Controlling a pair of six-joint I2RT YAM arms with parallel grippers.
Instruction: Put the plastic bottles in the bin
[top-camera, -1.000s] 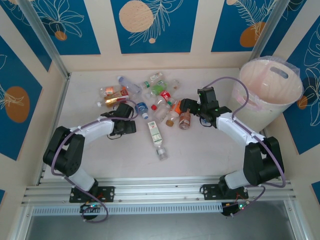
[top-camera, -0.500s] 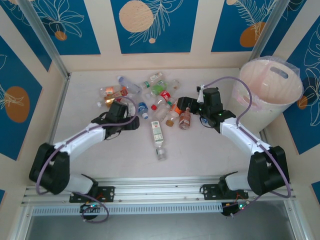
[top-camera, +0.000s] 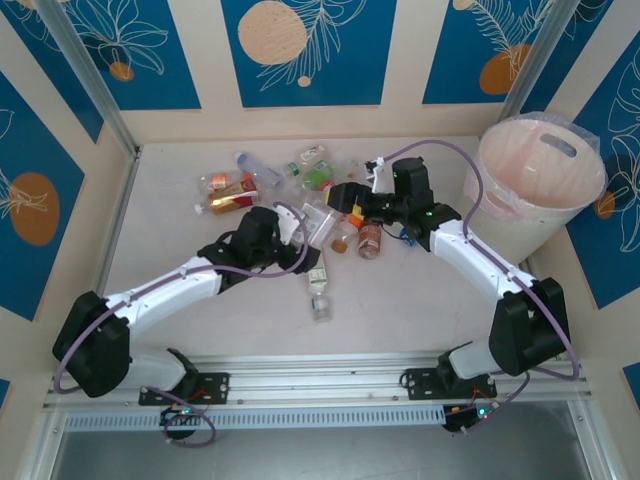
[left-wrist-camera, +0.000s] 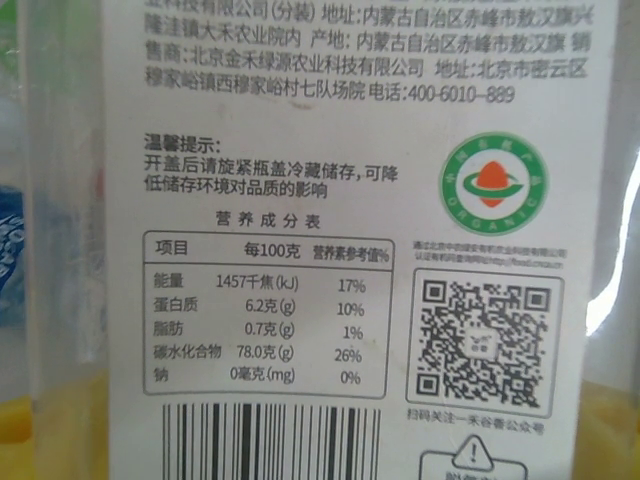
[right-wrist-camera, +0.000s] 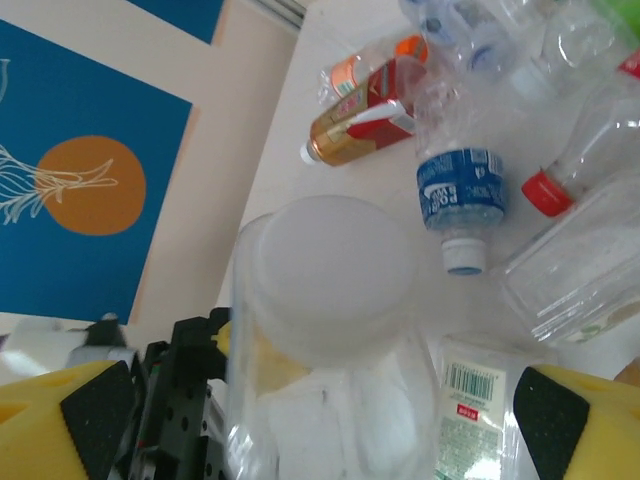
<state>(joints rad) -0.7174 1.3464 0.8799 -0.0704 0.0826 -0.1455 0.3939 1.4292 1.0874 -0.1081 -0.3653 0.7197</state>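
Note:
A clear square plastic bottle (top-camera: 320, 222) with a white lid and a white printed label (left-wrist-camera: 350, 200) hangs above the table, my left gripper (top-camera: 298, 238) shut on its body. My right gripper (top-camera: 347, 200) is open, with its yellow fingers on either side of the bottle's lid end (right-wrist-camera: 330, 290) and not touching it. Several other plastic bottles lie on the table: a red-labelled one (top-camera: 230, 187), a brown one (top-camera: 370, 240), a white-labelled one (top-camera: 319, 285) and a blue-labelled one (right-wrist-camera: 460, 190). The bin (top-camera: 545, 215) stands at the far right.
The bottle pile spreads across the far middle of the table, right under both grippers. Walls with metal posts close in the left, back and right sides. Bare table (top-camera: 420, 310) lies between the pile and the arm bases.
My left arm has swung right, carrying the clear bottle to the middle. My right gripper has moved left and away from the bases until its fingers straddle the bottle's lid end.

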